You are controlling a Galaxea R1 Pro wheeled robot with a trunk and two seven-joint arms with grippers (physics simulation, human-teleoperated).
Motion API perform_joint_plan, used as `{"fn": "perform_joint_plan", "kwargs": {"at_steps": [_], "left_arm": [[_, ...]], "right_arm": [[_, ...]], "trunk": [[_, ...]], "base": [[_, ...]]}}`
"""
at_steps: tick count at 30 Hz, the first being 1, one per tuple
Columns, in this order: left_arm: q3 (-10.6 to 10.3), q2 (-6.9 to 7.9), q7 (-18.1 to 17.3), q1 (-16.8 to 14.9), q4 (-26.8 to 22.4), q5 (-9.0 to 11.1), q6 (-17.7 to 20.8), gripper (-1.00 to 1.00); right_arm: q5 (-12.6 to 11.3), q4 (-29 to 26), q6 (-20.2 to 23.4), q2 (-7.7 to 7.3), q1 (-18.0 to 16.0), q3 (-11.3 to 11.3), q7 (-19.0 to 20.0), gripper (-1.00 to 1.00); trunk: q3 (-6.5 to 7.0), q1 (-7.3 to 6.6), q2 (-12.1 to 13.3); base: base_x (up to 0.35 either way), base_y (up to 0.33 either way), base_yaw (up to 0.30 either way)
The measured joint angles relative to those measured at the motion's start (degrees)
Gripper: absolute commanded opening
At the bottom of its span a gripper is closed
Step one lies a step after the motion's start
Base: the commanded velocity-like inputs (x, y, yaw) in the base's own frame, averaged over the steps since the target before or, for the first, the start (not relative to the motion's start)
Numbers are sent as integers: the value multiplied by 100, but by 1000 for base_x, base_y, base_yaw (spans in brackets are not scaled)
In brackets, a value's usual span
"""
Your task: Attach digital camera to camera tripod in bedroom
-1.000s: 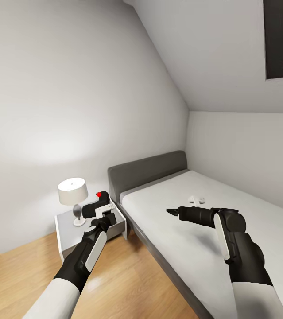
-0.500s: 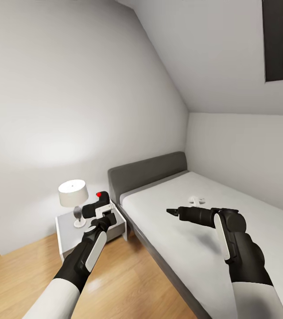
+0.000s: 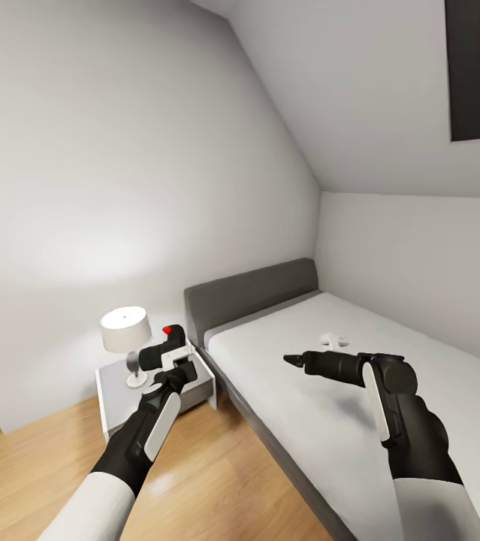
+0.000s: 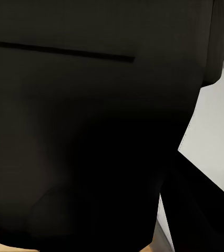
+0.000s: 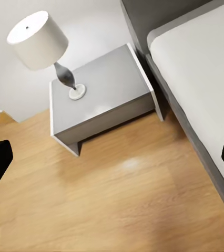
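The left gripper (image 3: 170, 359) is clamped on the digital camera (image 3: 163, 347), a black body with a red dot, raised at the near left before the grey nightstand (image 3: 112, 391) and lamp (image 3: 125, 328). The right gripper (image 3: 294, 361) reaches over the bed (image 3: 360, 421); whether its tips are apart I cannot tell. Risk: a turn could swing the held camera into the lamp or sloped wall (image 3: 119, 165); open floor (image 3: 217, 481) lies in front of the nightstand.
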Motion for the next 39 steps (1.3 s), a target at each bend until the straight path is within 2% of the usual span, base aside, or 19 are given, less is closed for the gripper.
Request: {"fn": "perform_joint_plan", "kwargs": {"at_steps": [7,11,12,14,15,16,17,18,20,21,24,26,28,29,31,32,39], "left_arm": [[16,15,0,1,15,28,1,-100],[29,59,9,2,317,227,8,-100],[32,93,12,2,460,316,16,-100],[39,237,12,2,1189,562,19,-100],[35,261,10,1,1251,595,13,-100],[41,315,5,1,1615,682,-7,-100],[49,337,1,3,1944,755,-35,-100],[47,344,-6,1,2040,781,-52,-100],[62,362,-72,3,2625,912,-127,-100],[62,364,-110,2,2752,942,-166,-100],[66,376,-506,1,3462,1140,-563,-100],[74,398,-1092,1,4003,1293,-1044,-100],[67,456,-1897,2,4528,1430,-1483,-100],[64,485,-2234,3,4712,1498,-1602,-100],[63,510,-2592,3,4911,1603,-1707,-100],[61,499,-2879,6,5200,1788,-1783,-100],[69,336,-2966,3,5386,1895,-1809,-100]], "right_arm": [[12,181,-1,-16,-1,-6,-23,100],[26,465,-10,-21,-1,3,-23,100],[30,553,-12,-20,-1,10,-21,100],[35,863,-22,13,-1,38,-19,100],[35,947,-26,22,-1,41,-20,100],[51,1253,-60,40,-1,48,-24,100],[58,1513,-127,46,0,52,-24,100],[55,1652,-179,44,-1,53,-24,100],[67,2130,-482,30,-1,60,-26,100],[66,2236,-574,28,-2,62,-25,100],[159,2656,-988,18,-2,69,-28,100],[316,2987,-1241,25,-2,73,-43,100],[527,3284,-1521,52,-2,75,-41,100],[595,3400,-1623,62,-2,76,-39,100],[659,3591,-1721,71,-2,79,-38,100],[746,4016,-1861,64,-1,80,-53,100],[759,4642,-2362,53,-3,84,-189,100]], "trunk": [[0,0,0],[-1,1,0],[-1,1,0],[-1,1,1],[0,0,0],[-1,0,0],[-1,1,1],[-1,0,0],[-1,1,0],[-1,0,0],[-1,0,0],[-1,0,0],[-1,0,0],[-1,1,-1],[-1,1,0],[-3,1,0],[0,0,0]], "base": [[0,0,251],[0,0,294],[0,0,299],[0,0,299],[0,0,300],[0,0,300],[0,0,300],[0,0,300],[0,0,300],[0,0,300],[0,0,300],[0,0,300],[0,0,300],[0,0,300],[0,0,300],[0,0,300],[0,0,300]]}}
